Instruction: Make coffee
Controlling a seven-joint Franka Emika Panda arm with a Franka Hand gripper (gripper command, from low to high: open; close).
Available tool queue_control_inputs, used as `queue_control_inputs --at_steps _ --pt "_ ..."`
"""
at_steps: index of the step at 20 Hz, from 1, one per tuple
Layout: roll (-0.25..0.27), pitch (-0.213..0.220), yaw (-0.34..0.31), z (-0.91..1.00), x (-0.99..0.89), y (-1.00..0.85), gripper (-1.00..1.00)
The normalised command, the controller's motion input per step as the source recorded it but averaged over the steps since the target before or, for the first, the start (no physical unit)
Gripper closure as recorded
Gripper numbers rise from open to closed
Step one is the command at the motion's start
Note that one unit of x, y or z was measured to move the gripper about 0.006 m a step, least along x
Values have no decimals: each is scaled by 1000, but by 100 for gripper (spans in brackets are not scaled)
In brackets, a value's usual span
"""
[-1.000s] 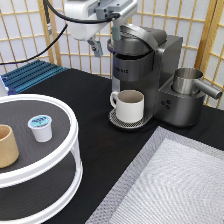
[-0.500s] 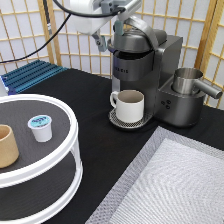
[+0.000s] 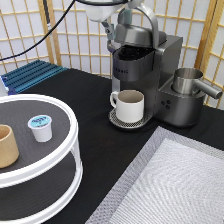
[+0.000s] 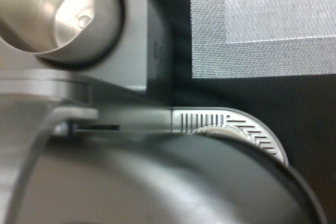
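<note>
Our tool point(image 3: 111, 26) sits at the machine's point(image 3: 145, 75) raised lid, at the surface's far edge; we cannot tell its grip. The pod point(image 3: 40, 127) stands upright on the tray point(image 3: 60, 160), well apart toward the near-left corner.

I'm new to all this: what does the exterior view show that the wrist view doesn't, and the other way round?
Only the exterior view shows the gripper at the machine's lid, the white tiered stand with the pod and tan cup, and the blue rack. Only the wrist view gives a close look straight down onto the lid. Both show the coffee machine, the drip tray, the steel jug and the grey mat.
</note>
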Motion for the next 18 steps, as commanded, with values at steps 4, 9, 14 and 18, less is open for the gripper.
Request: queue_control_inputs --at_steps 4,9,14,18 --pt "-99 170 -30 831 262 641 -100" --pt "-111 203 -4 633 365 708 -100" --pt "-113 223 0 408 521 688 -100" --pt "-126 213 0 282 652 651 -100"
